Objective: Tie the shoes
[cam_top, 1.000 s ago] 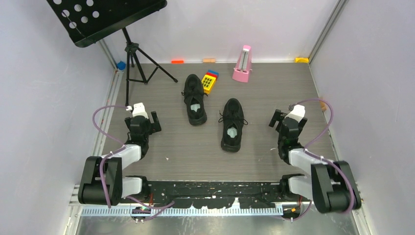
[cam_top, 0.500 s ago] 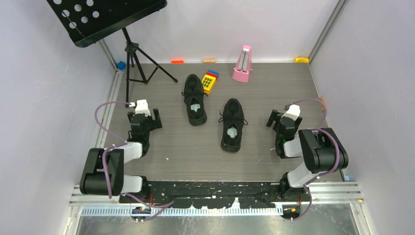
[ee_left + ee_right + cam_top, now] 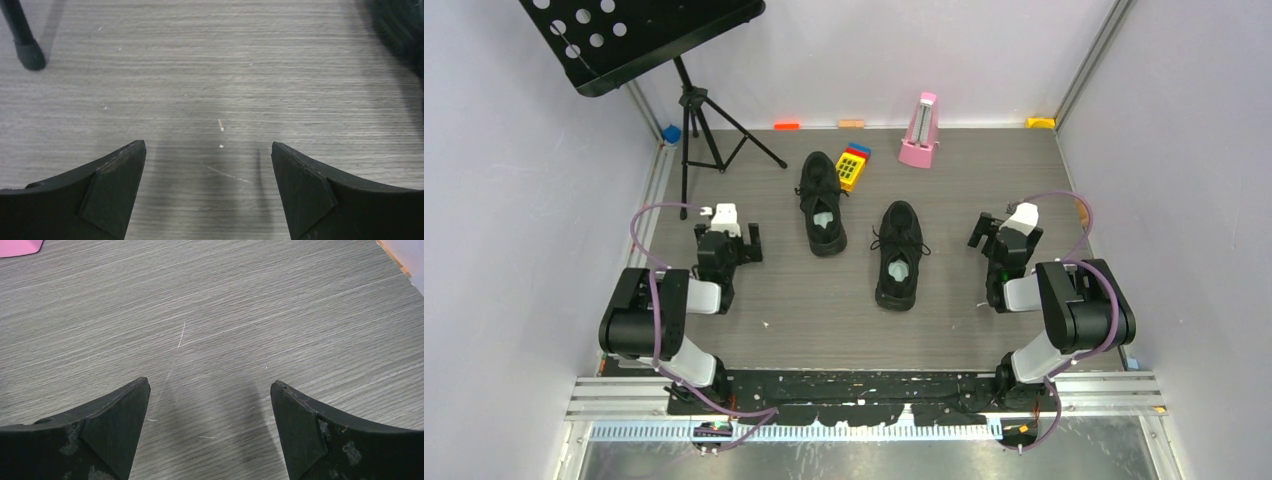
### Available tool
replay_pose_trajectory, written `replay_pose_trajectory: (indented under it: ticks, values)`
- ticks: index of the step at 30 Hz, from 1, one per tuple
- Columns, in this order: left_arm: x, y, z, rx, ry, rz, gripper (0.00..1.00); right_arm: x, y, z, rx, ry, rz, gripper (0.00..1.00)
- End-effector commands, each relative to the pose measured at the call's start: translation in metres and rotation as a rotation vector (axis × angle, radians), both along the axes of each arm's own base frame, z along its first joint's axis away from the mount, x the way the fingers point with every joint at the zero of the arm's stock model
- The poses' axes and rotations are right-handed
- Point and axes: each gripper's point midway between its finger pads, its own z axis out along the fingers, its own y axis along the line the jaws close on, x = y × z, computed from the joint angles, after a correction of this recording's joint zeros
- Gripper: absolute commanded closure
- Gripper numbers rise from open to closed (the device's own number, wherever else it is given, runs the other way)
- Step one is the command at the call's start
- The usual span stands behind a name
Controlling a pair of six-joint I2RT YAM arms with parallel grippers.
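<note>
Two black shoes lie mid-table with thin black laces and pale insoles. One shoe point(image 3: 822, 205) sits farther back on the left, and its dark blurred edge point(image 3: 400, 30) shows in the left wrist view. The other shoe point(image 3: 898, 255) lies nearer, to the right. My left gripper point(image 3: 727, 238) point(image 3: 208, 147) hovers low over bare table left of the shoes, open and holding nothing. My right gripper point(image 3: 1002, 232) point(image 3: 210, 385) is right of the nearer shoe, also open over bare wood. Neither gripper touches a shoe.
A black music stand point(image 3: 639, 35) on a tripod point(image 3: 699, 120) stands back left, one foot point(image 3: 27, 47) near my left gripper. A pink metronome point(image 3: 919, 130) point(image 3: 17, 246) and a yellow toy keypad point(image 3: 854, 165) sit behind the shoes. Small coloured blocks point(image 3: 786, 126) line the back wall.
Both arms have folded up, elbows raised. The left gripper has shifted right towards the shoes, and the right gripper slightly left and back. Both shoes are unmoved.
</note>
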Motion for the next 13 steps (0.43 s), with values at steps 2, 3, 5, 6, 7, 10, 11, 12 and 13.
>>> replay_pose_trajectory:
  ticks: [2,3,5,6,7,10,11,12,13]
  values:
    - [0.0198,-0.0085,0.0284,0.015,-0.093,-0.068,0.00,0.0090,-0.0045,0.0196,0.004,-0.073,-0.027,0.05]
    - [0.0196,-0.0083,0.0289,0.015,-0.097,-0.066,0.00,0.0094,-0.0044,0.0196,0.004,-0.073,-0.026,0.04]
    - [0.0191,-0.0092,0.0278,0.014,-0.088,-0.070,0.00,0.0093,-0.0049,0.0194,0.004,-0.073,-0.028,0.04]
    - [0.0194,-0.0095,0.0284,0.014,-0.091,-0.071,0.00,0.0093,-0.0045,0.0193,0.004,-0.073,-0.027,0.04]
    - [0.0194,-0.0090,0.0283,0.014,-0.091,-0.070,0.00,0.0091,-0.0043,0.0190,0.004,-0.072,-0.026,0.04]
    - [0.0196,-0.0092,0.0277,0.015,-0.089,-0.070,0.00,0.0095,-0.0043,0.0195,0.004,-0.073,-0.026,0.04]
    - [0.0200,-0.0087,0.0278,0.015,-0.089,-0.069,0.00,0.0093,-0.0047,0.0195,0.004,-0.073,-0.027,0.04]
    - [0.0200,-0.0092,0.0277,0.015,-0.089,-0.070,0.00,0.0092,-0.0045,0.0190,0.004,-0.072,-0.027,0.04]
    - [0.0194,-0.0092,0.0279,0.016,-0.091,-0.071,0.00,0.0091,-0.0044,0.0192,0.004,-0.072,-0.026,0.04]
